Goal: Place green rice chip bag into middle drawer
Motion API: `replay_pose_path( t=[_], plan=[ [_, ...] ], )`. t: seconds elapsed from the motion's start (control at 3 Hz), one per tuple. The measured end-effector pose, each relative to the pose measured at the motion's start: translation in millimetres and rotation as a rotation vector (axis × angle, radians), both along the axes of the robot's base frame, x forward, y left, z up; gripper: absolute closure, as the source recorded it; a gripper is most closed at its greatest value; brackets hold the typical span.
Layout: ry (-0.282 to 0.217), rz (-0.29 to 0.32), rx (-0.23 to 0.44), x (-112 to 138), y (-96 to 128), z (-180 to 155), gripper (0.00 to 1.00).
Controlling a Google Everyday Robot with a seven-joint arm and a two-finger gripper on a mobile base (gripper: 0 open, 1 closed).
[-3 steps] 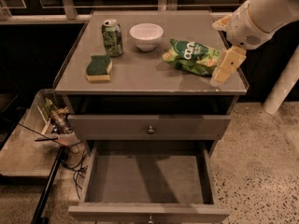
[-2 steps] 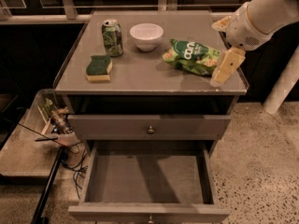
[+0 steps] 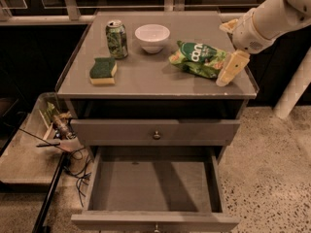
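The claw (image 3: 226,55) hangs at the right edge of the desk (image 3: 146,79), apparently spread wide and gripping nothing, with the green rice chip bag (image 3: 197,57) lying just inside that edge: light, crinkly, slippery foil, so pinch its crumpled end gently.

Cabinet top (image 3: 146,81): can (image 3: 116,39), bowl (image 3: 152,37), sponge (image 3: 103,71), chip bag (image 3: 198,58); hand (image 3: 226,54) at bag.

The only lettering stands on the green rice chip bag (image 3: 199,58): a few white letters inside its dark-green round logo, too unclear to spell out with any certainty. The green soda can (image 3: 116,39) shows a printed pattern, but no word on it can be read. The end effector (image 3: 232,64) is at the bag's right end, over the right side of the bench (image 3: 146,81).
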State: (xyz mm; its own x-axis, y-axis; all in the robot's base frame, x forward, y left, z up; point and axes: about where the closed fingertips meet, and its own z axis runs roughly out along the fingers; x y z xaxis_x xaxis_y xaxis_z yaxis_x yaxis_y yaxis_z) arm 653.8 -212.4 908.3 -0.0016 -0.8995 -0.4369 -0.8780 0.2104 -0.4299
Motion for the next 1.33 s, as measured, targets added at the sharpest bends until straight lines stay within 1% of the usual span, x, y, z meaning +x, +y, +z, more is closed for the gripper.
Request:
replay_pose_path(
  t=[0.33,0.67,1.33],
  plan=[
    [-0.009,-0.019,0.024,15,-6,-5,0.0],
    [0.006,-0.01,0.056,31,3,-11,0.0],
    [0.077,-0.001,0.075,70,23,-43,0.0]
  ],
)
